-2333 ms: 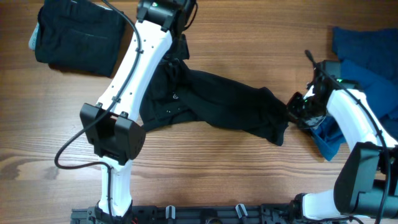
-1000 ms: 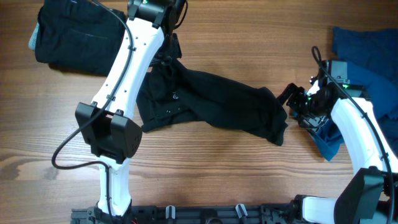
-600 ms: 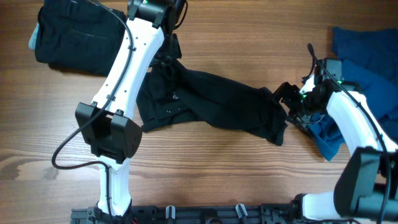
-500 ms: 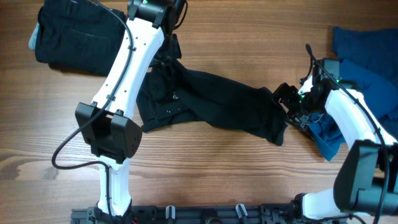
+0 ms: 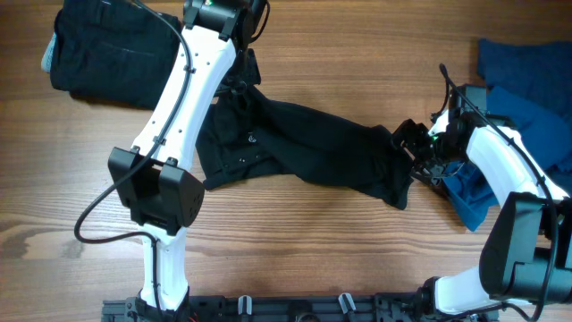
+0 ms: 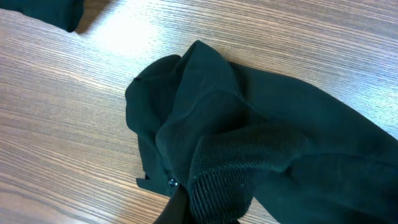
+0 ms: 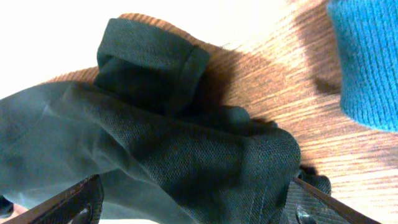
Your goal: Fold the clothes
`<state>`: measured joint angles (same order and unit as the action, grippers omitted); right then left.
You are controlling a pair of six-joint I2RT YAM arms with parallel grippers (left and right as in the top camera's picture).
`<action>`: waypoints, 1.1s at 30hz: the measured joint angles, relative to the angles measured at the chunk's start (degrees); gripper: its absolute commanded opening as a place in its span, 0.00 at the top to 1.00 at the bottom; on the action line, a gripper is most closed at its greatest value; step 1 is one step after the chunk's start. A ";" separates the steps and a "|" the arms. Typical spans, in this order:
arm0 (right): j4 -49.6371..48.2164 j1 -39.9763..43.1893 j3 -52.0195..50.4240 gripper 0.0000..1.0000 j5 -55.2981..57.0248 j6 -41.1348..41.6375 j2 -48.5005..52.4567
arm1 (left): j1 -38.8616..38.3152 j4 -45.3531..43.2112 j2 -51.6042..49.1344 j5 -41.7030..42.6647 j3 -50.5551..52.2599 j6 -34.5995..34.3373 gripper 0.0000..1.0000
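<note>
Wood-grain table (image 5: 295, 250) under everything. Across its middle, shirt (image 5: 313, 148), black, strung out in a rumpled band, bunched at both ends, nowhere near flat. At the right edge, blue clothes (image 5: 527, 85) in a heap; top left and well apart, black stack (image 5: 107, 54), already folded. At the shirt's upper left end, left gripper (image 5: 241, 79), pressed together on a ribbed edge that bulges out of the pinch in the left wrist view. At the opposite end, right gripper (image 5: 413, 150), fingers (image 7: 74, 202) spread wide either side of a cuffed fold, clamping nothing; touching the cloth or only just beside it, cannot tell. Judged as the spreading step: shirt to be pulled flat before any fold. Next move likely: close the right fingers on that cuffed end, taking as little bunched cloth as possible, then draw away from the left grip until taut. Worth watching: blue cloth just beside the right gripper, easily caught along with the shirt.
</note>
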<state>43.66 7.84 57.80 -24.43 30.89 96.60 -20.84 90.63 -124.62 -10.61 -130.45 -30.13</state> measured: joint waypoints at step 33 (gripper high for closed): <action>4.52 0.04 0.98 0.96 2.19 -4.20 -31.87 | 0.00 1.46 0.09 -0.22 0.00 0.70 0.96</action>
<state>48.18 7.88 58.78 -22.24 26.70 64.73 -20.84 92.09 -124.53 -10.83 -130.45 -29.43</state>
